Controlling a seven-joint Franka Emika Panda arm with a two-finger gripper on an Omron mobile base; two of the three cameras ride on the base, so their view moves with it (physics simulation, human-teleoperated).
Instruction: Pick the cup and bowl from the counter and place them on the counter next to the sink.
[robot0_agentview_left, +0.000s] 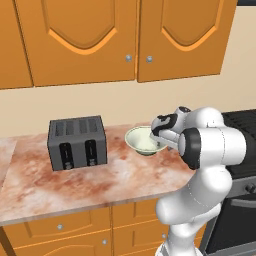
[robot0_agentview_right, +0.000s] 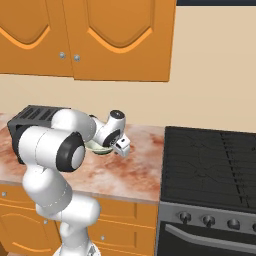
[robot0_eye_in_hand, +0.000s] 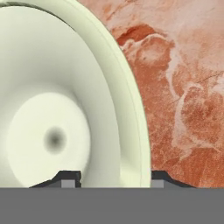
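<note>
My gripper (robot0_eye_in_hand: 111, 177) straddles the near rim of the bowl (robot0_eye_in_hand: 52, 113), one finger inside, one outside; I cannot tell whether they pinch yet. If they close off-centre, the thin sloped wall could slip or tip. The bowl sits on the marbled counter (robot0_agentview_left: 115, 175), toaster (robot0_agentview_left: 77, 142) beside, stove (robot0_agentview_right: 210, 160) alongside, cabinets (robot0_agentview_left: 85, 35) above.

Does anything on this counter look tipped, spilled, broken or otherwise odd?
Nothing stands out. The bowl sits upright and empty on the counter, the gripper straddling its rim. The toaster stands square, with no spill or damage visible.
</note>
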